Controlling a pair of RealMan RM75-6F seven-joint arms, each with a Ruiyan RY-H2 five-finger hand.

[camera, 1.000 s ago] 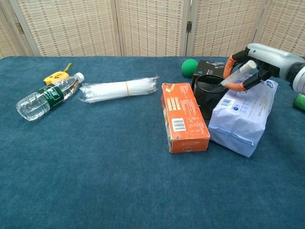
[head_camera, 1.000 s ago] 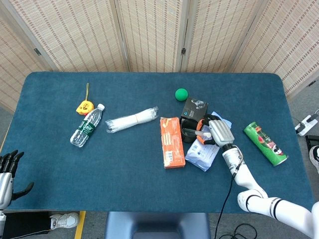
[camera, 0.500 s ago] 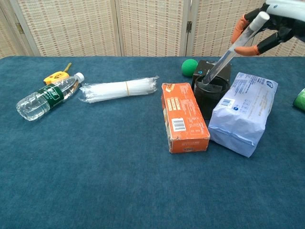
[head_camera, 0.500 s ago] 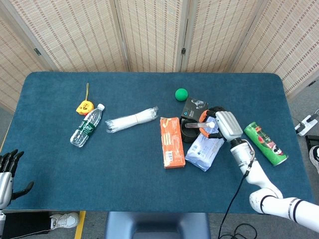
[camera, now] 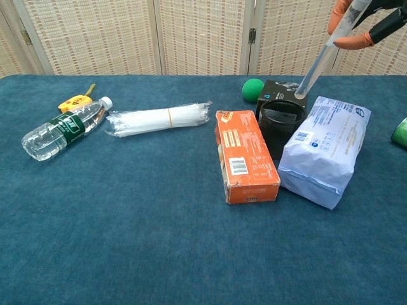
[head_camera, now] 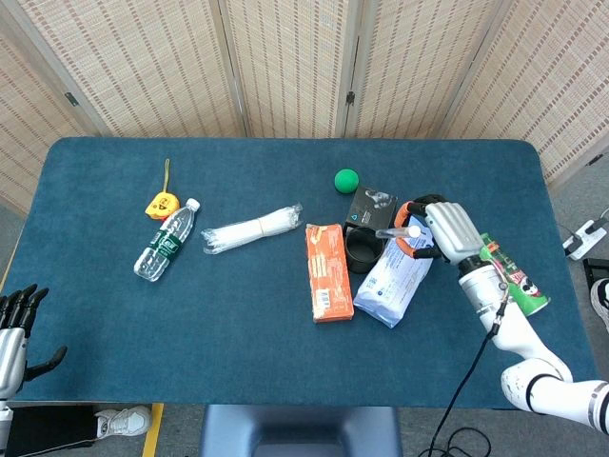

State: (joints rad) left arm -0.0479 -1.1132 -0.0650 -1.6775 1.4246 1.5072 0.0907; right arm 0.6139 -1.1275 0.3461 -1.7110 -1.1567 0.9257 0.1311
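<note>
The right hand (head_camera: 447,231) grips a clear plastic tube (camera: 321,54), lifted clear above the black round cup (camera: 283,121); next, probably carry it aside toward three o'clock.

Your right hand (head_camera: 447,230) has risen and drawn back toward the green can (head_camera: 507,274). The clear tube (camera: 321,52) it pinches has lifted with it. Its lower tip, earlier inside the black cup (camera: 282,122), now hangs just above the rim.

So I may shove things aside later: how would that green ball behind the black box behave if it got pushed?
The green ball looks fully round and rests free on the table, so it would probably roll at a light nudge. The cloth-like tabletop may slow it somewhat. Its matte surface hints at foam or rubber, so likely light and not fragile, though that is hard to tell.
</note>
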